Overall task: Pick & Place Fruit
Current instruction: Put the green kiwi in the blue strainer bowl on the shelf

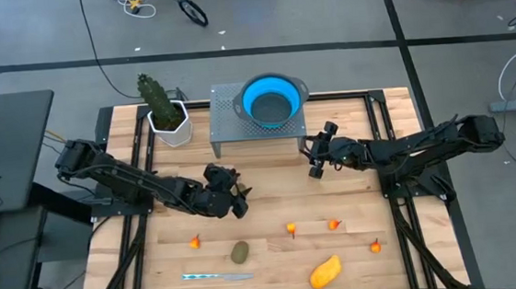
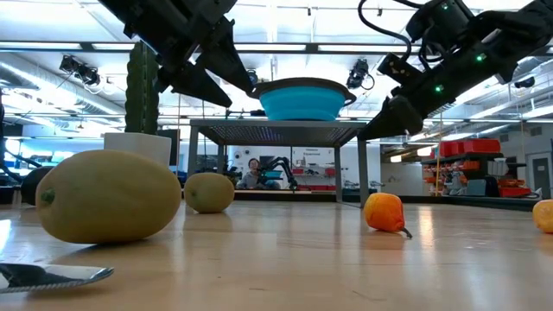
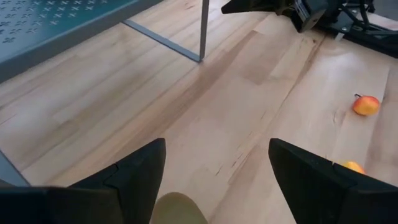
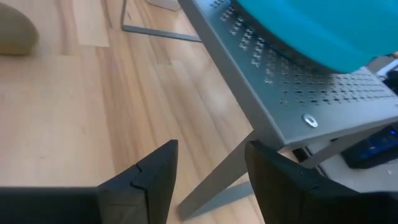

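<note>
- left gripper, fingers spread wide and empty, hangs over the middle-left of the table with a green oval fruit just under its tips; this looks like the step in hand, a reach for that fruit.
- to do it well, i'd centre the fingers on the oval's short side, come straight down, and close gently so the round piece doesn't squirt away.
- right gripper, fingers partly apart and holding nothing, sits by the near right leg of the metal stand.
- the blue bowl on that stand, at the far middle, is probably where the fruit goes, so lift well clear of the stand's edge.
- counted from above, largest to smallest: one stand, one bowl, one cactus in a white pot, one knife at the near edge.
- fruit on the table: one yellow-orange oblong near right, two green ovals, one near middle in the overhead view and one under the left gripper, four little orange-red bits across the near half.
</note>
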